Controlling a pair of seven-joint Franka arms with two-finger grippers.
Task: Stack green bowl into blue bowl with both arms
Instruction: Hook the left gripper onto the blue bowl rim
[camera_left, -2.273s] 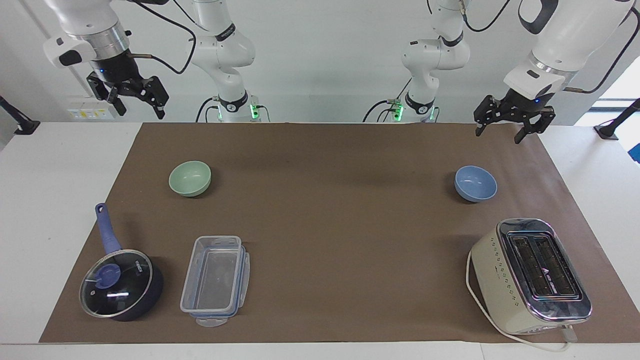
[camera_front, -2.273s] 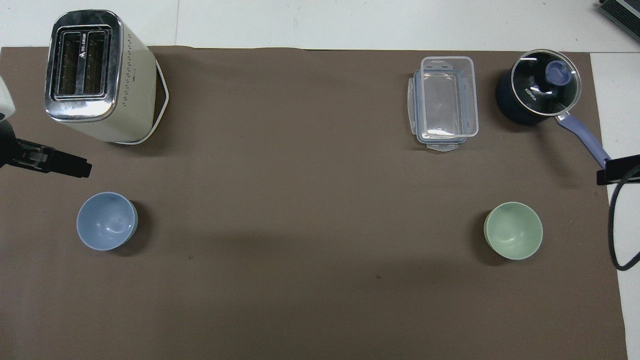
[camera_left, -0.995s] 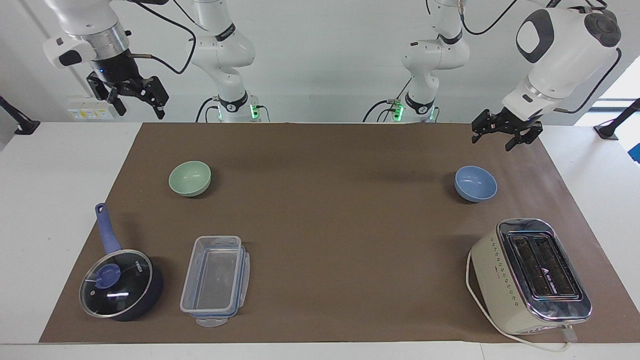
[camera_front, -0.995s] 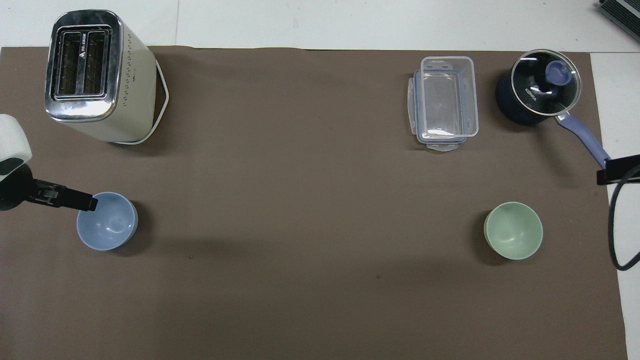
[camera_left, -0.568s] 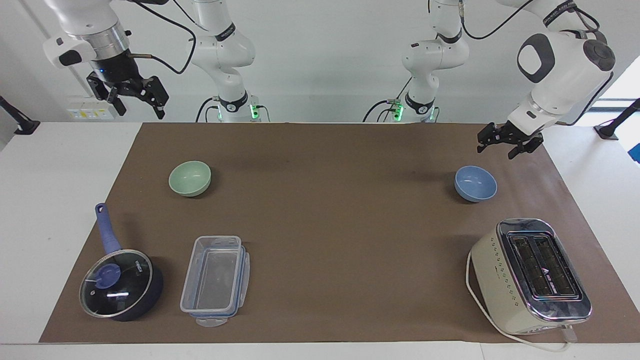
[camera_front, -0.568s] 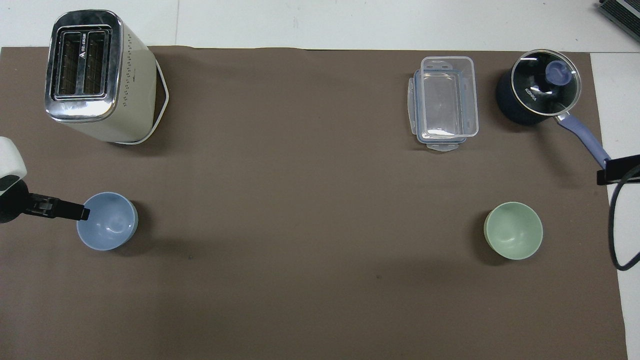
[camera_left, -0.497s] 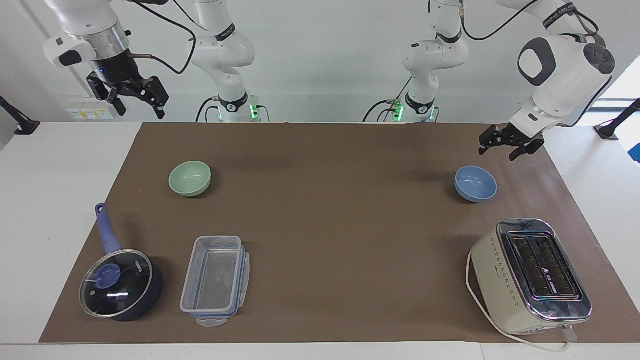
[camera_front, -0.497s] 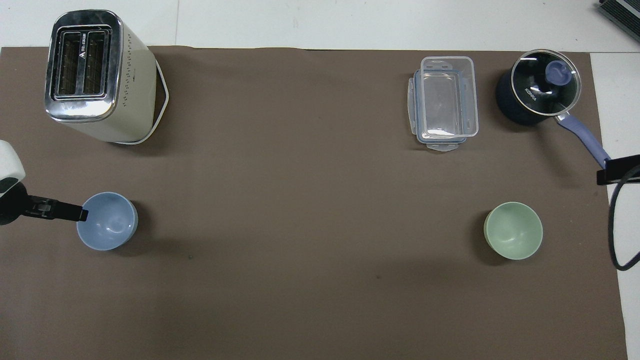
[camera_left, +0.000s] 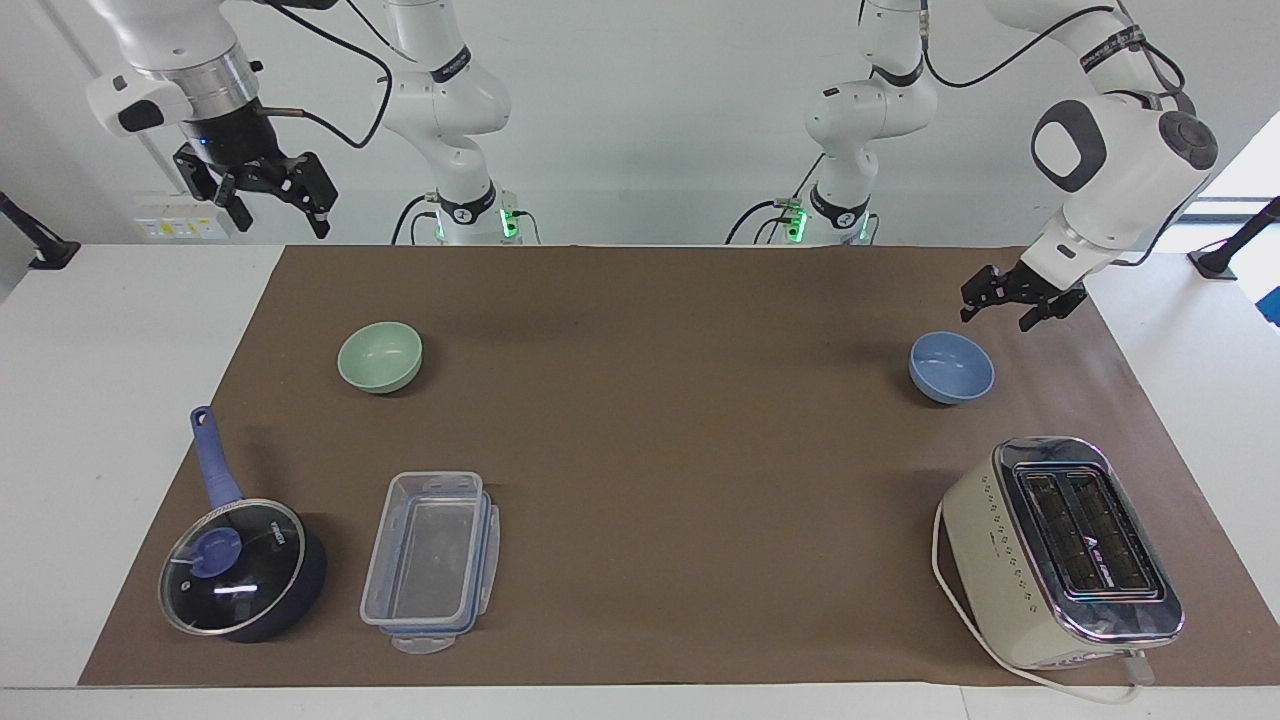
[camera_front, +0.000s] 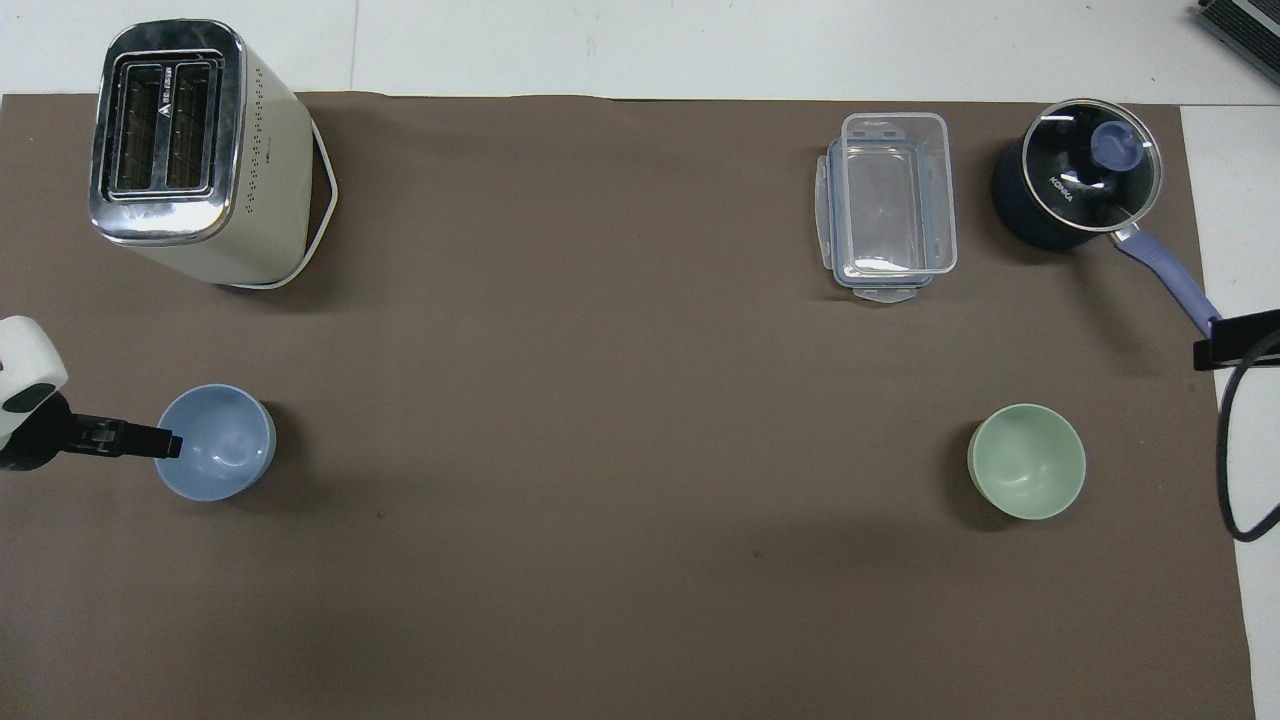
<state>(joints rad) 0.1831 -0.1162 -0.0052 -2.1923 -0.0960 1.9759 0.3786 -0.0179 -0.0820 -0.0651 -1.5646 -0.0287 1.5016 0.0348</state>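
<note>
My right gripper (camera_left: 265, 198) waits high at the right arm's end of the table, fingers spread, empty. The green bowl (camera_left: 380, 356) sits untouched on the mat (well apart from the blue one), so the stacking is not yet begun: neither bowl is lifted. The blue bowl (camera_left: 951, 367) rests toward the left arm's end, nearer the robots than the toaster (camera_left: 1062, 553). My left gripper (camera_left: 1010, 305) hangs just above that bowl's rim, fingers apart, gripping nothing; both grasps and the nesting remain.
</note>
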